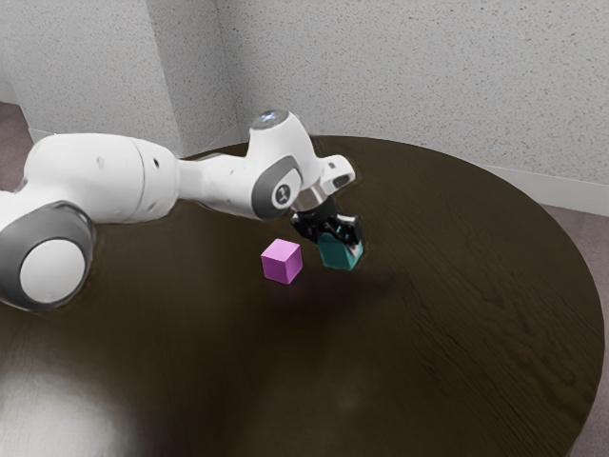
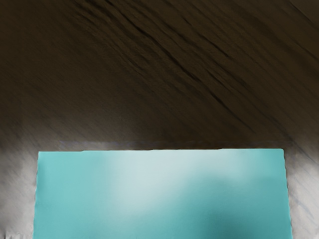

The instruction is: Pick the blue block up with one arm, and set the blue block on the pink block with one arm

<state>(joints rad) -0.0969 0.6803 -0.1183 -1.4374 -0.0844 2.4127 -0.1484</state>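
A teal-blue block (image 1: 340, 251) hangs just above the dark table, tilted, with my black gripper (image 1: 335, 238) shut on it from above. In the wrist view the same blue block (image 2: 160, 194) looms large right under my hand, with dark wood beyond it. The pink block (image 1: 283, 261) rests on the table a short way toward the exterior view's left of the held block, apart from it. My white arm comes in from the exterior view's left.
The round dark wooden table (image 1: 457, 314) spreads wide toward the exterior view's right and front. Speckled grey walls stand behind it, with a corner pillar at the back left.
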